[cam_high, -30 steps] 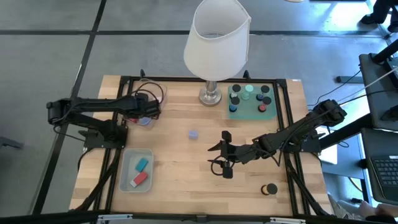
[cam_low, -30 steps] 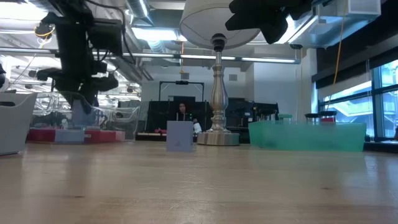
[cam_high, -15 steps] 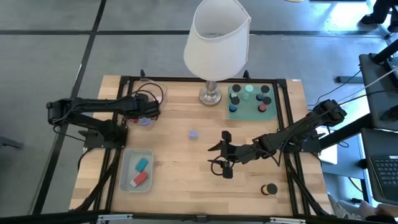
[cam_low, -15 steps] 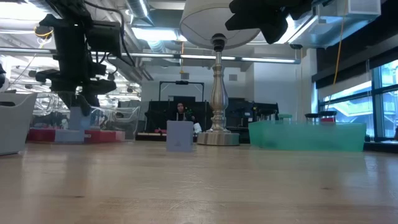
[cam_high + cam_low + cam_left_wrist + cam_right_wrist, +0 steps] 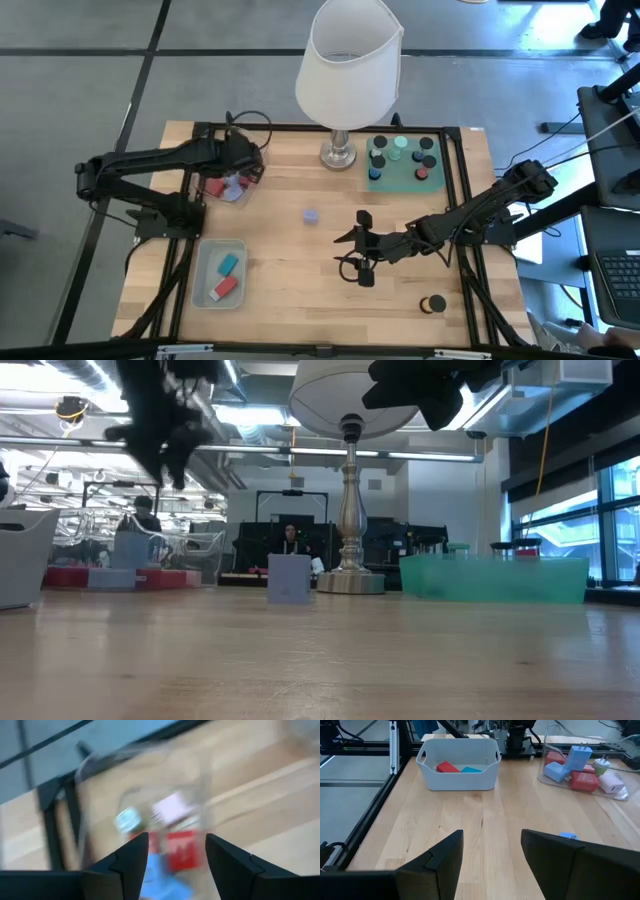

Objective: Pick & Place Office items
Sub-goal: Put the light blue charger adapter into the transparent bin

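Note:
The clear tray at the table's left far part holds red, pink, blue and mint pieces. My left gripper hangs open above the tray's far side, raised high in the low view and holding nothing. One lavender block rests flat on the wood near the middle. My right gripper hovers open right of centre, empty. A black cap sits near the right near corner. Black and mint caps stand on the green mat.
The grey-blue bin at the left near part holds a teal and a red block. The big lamp stands at the far middle, its base beside the green mat. Bare wood lies between the lavender block and the bin.
My left gripper has risen quickly out of the clear tray and shifted a little toward the table's far edge and right; it carries nothing. The pieces stay in the tray. My right arm has kept still.

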Tool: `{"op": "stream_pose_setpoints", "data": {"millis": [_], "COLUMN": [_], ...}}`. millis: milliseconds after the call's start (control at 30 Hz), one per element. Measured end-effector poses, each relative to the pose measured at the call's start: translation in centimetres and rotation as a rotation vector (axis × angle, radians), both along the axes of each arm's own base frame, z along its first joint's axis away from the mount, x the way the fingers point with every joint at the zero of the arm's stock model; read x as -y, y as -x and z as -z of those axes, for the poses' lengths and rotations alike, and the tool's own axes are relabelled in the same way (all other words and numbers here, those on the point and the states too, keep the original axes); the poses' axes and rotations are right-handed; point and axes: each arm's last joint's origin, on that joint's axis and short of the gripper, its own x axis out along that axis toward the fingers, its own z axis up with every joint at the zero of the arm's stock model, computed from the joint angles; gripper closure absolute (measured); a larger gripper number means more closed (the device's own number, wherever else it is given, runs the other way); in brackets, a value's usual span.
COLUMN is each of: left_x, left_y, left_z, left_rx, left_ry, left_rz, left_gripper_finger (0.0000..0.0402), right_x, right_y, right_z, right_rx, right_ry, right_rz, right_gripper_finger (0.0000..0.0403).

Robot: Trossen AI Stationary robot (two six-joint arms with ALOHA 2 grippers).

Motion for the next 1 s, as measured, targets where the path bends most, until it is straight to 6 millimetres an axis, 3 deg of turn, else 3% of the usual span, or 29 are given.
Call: {"op": "stream_pose_setpoints", "data": {"millis": [100, 200, 400, 600, 767, 1000], "left_x": [1.1, 3.3, 10.0, 15.3, 17.5, 18.4], "left_y": [-1.4, -3.2, -6.7, -7.6, -8.0, -9.0], "left_z": [-1.6, -1.7, 0.8, 3.7, 5.9, 9.3], "left_rx": [0.124, 0.215, 0.377, 0.423, 0.34, 0.207], "left_ry": [-0.015, -0.021, -0.123, -0.175, -0.155, -0.191], "left_rz": [0.076, 0.268, 0.733, 1.002, 1.085, 1.078], "left_gripper_finger": [0.021, 0.021, 0.021, 0.021, 0.0211, 0.0208], "right_x": [0.0, 0.0, 0.0, 0.0, 0.0, 0.0], "right_y": [0.0, 0.0, 0.0, 0.0, 0.0, 0.0], "right_z": [0.0, 0.0, 0.0, 0.0, 0.0, 0.0], "right_rx": [0.0, 0.0, 0.0, 0.002, 0.0, 0.0], "right_ry": [0.0, 0.0, 0.0, -0.001, -0.001, -0.002], "right_rz": [0.0, 0.0, 0.0, -0.001, -0.003, -0.003], "right_gripper_finger": [0.0199, 0.0199, 0.0199, 0.0199, 0.0199, 0.0199]}}
